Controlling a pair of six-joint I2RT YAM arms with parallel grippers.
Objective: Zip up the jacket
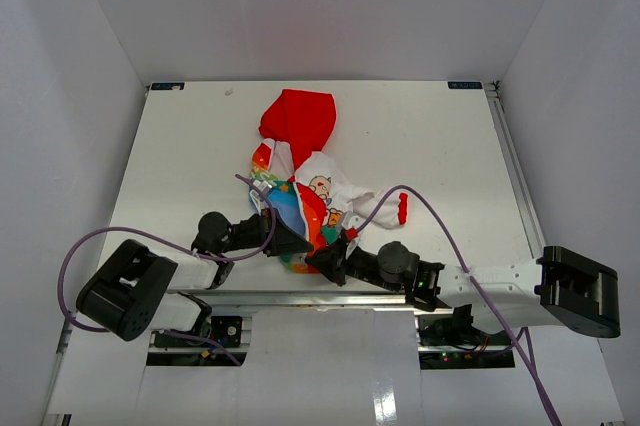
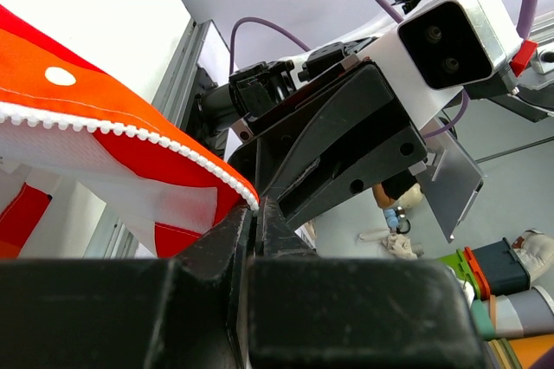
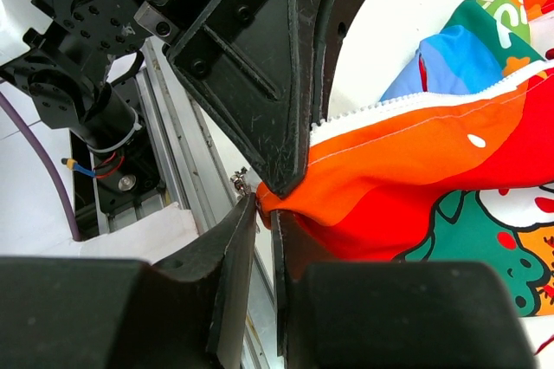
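Left gripper (image 2: 256, 213) is clamped down narrow on the bottom corner of the jacket (image 1: 318, 186), right where the row of white zipper teeth (image 2: 130, 131) runs out on the orange-red hem panel. In the left wrist view the fabric stretches up and off to the left from the pinch.

Right gripper (image 3: 265, 211) is doing pretty much the same from the other side: jaws nearly together, with a fold of orange fabric nipped between the tips. The two grippers sit tip to tip, basically touching, both on that orange bit of hem. From either wrist cam the other gripper fills the top of the shot.

As for the jacket, it's lying about mid-worktop (image 1: 430, 136), a touch left of centre and kind of bunched up. The red hood (image 1: 298, 118) points at the far edge, and the rainbow hem is down by the near edge where both grippers have it. The white body with the cartoon prints is in between. One sleeve trails toward the right edge and ends in a red cuff (image 1: 402, 209). The teeth I can see are a single bare row along the fabric edge, so it's unzipped at the bottom.
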